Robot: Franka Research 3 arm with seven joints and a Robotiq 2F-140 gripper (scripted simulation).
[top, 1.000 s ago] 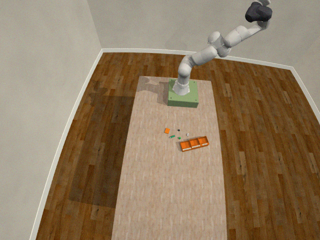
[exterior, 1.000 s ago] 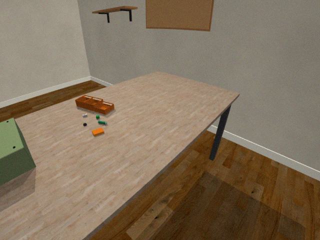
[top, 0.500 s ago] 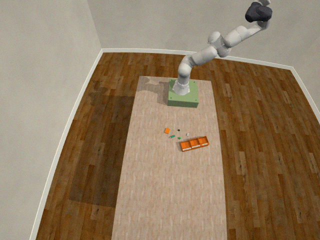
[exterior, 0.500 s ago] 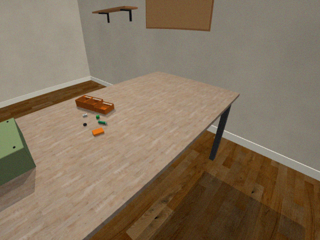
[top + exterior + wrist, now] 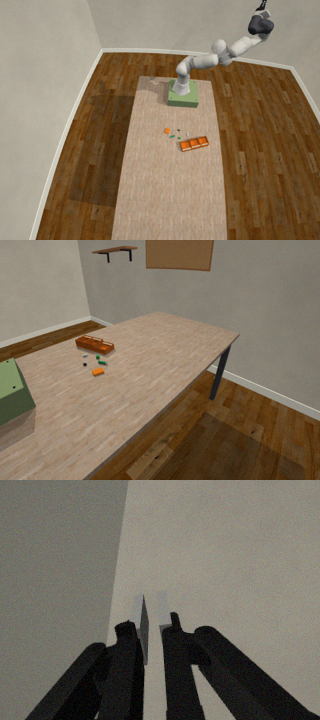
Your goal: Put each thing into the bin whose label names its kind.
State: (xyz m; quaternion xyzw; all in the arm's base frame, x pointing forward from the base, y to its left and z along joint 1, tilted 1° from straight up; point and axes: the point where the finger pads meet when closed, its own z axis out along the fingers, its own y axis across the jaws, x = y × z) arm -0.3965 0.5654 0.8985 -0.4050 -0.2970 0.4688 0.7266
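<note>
So the pincer (image 5: 151, 615) is squeezed nearly shut on nothing, its pale pads almost touching, and the wrist view shows only bare wall past them. The arm is stretched up and away behind its green pedestal (image 5: 195, 103), so all the task's things sit far below and well apart from the pincer, out on the bench (image 5: 168, 193). My guess is the sorting hasn't started yet, since every piece is loose on the wood.

Going left to right in the top view: a flat orange block (image 5: 166, 130), boxy with a matte face. Then a little green cylinder (image 5: 171, 136) lying on its side, round so probably prone to rolling. A tiny black knob (image 5: 178, 130), a small green stub (image 5: 179, 138), and a whitish bit (image 5: 187, 134), all too small to tell the kind. Farthest right is the orange bin strip (image 5: 194, 143), three open compartments in a row with pale label strips along one wall; I can't read them. The bench is light wood grain.
</note>
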